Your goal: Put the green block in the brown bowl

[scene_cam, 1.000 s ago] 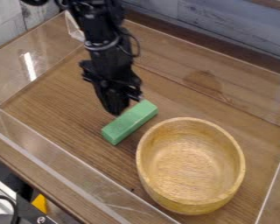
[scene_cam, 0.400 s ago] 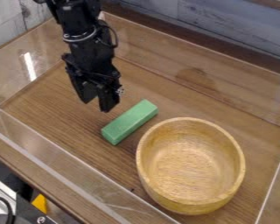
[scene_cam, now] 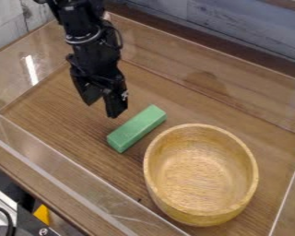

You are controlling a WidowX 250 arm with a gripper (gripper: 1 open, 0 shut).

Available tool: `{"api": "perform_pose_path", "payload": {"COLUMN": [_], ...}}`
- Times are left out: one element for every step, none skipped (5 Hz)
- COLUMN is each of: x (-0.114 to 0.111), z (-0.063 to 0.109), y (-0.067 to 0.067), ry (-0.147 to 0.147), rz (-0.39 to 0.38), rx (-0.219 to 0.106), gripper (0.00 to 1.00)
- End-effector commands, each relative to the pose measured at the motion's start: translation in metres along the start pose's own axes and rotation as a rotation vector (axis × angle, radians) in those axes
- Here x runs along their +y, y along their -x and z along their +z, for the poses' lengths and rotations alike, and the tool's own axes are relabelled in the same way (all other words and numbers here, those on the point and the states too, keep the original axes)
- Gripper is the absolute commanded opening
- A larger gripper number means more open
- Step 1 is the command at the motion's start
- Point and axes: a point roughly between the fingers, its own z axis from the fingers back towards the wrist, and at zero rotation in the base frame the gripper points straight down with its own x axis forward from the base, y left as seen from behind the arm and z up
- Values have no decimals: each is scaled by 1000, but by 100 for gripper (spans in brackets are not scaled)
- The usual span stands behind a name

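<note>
The green block [scene_cam: 136, 127] lies flat on the wooden table, slanting from lower left to upper right, just left of the brown bowl [scene_cam: 201, 174]. The bowl is upright and holds nothing. My gripper [scene_cam: 100, 98] hangs above the table up and to the left of the block, apart from it. Its fingers [scene_cam: 115, 101] stand spread, open, with nothing between them.
Clear plastic walls [scene_cam: 76, 198] fence the table on the left and front. A pale wall panel [scene_cam: 236, 28] runs along the back. Bare wood [scene_cam: 224, 92] lies behind the bowl and block.
My gripper has lifted off the block's upper end and moved up and left. Its fingers have spread apart. The block and bowl stay where they were.
</note>
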Motion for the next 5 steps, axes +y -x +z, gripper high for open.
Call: {"api": "perform_pose_path", "payload": {"x": [0, -3, -6, -9, -20], "z": [10, 10, 5, 0, -12], "y": [-1, 1, -2, -4, -9], "ry": [-23, -25, -31, -38, -35], "rz": [23, 49, 111, 173, 148], "rx": [-39, -43, -51, -58, -56], "gripper": [100, 100, 100, 100, 100]}}
